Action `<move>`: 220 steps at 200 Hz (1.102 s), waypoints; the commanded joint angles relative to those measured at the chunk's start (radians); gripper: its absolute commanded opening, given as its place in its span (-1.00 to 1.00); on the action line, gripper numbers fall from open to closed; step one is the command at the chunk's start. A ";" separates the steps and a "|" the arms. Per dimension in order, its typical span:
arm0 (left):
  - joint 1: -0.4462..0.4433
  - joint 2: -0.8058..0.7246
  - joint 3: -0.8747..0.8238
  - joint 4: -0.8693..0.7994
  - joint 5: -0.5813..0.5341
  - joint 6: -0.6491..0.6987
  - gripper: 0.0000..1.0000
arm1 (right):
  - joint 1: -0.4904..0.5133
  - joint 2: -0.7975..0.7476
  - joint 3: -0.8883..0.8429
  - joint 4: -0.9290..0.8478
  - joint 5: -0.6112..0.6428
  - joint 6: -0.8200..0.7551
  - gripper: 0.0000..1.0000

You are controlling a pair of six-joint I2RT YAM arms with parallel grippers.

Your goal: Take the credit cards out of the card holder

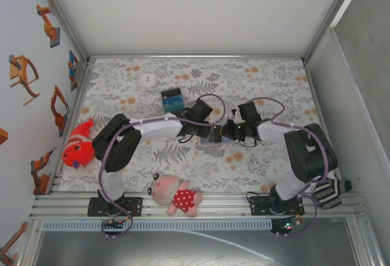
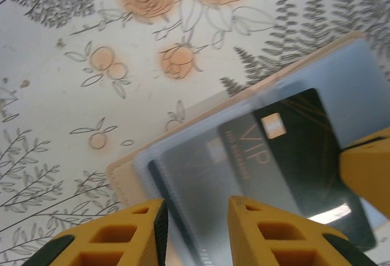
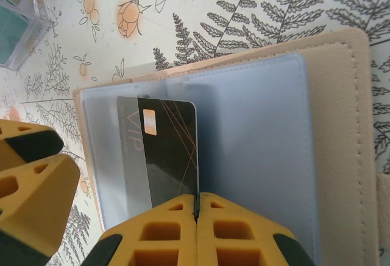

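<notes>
The tan card holder (image 3: 335, 126) lies open on the flowered tablecloth, its blue-grey clear sleeves facing up. A black VIP credit card (image 3: 170, 150) sticks partly out of the left sleeve. My right gripper (image 3: 197, 200) is shut on that card's near edge. In the left wrist view the same black card (image 2: 292, 150) lies slanted over the card holder (image 2: 128, 178), and a second card (image 2: 201, 181) shows dimly through the frosted sleeve. My left gripper (image 2: 196, 211) hovers open right over that sleeve, nothing between its fingers. From above, both grippers meet over the card holder (image 1: 212, 139).
A dark-topped teal-and-blue striped block (image 1: 172, 100) stands just behind the left arm; it is the clear box (image 3: 18, 22) in the right wrist view. A red plush (image 1: 79, 144) lies at the left edge, a pink plush (image 1: 177, 196) near the front, and a small white disc (image 1: 146, 79) at the back.
</notes>
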 commanded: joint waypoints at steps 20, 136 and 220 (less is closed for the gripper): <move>-0.022 0.033 0.055 0.006 0.045 0.033 -0.39 | -0.006 -0.037 0.008 -0.024 0.012 -0.011 -1.00; -0.028 0.073 0.027 0.004 0.089 0.030 -0.56 | -0.015 -0.098 0.007 -0.102 0.067 -0.046 -1.00; -0.029 0.092 0.032 0.004 0.099 0.031 -0.60 | -0.016 -0.115 -0.019 0.008 -0.042 0.002 -1.00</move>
